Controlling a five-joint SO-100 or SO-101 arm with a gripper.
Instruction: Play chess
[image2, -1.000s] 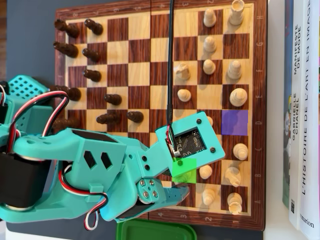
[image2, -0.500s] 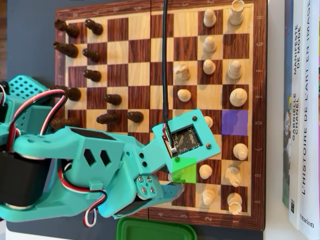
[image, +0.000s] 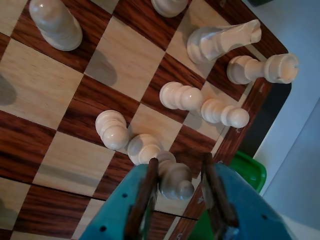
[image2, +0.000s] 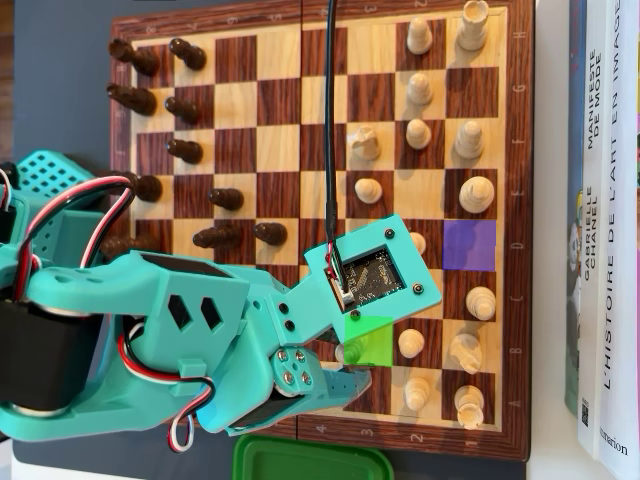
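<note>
While the teal arm sprawls over the lower left part of the overhead view, the chessboard fills most of the frame, its right edge close beside a row of books standing spine-up. Dark pieces cluster along the board's left edge, and light pieces stand in two files along its right edge. A green lid pokes out just past the board's bottom edge. Two squares carry coloured overlays: a purple square near the right edge and a green square toward the bottom edge, partly under the arm's wrist. On the wrist, an exposed camera board faces up, with a black cable running from it toward the board's top edge. In the wrist view, the gripper is spread, its two fingers straddling a light queen that stands between them; the left finger sits right against the queen, while a gap shows on the right side, so it is not pinched. That queen stands near the board's bottom edge, and the overhead view shows it as a pale top on the green square. Two pawns stand just beyond it.
</note>
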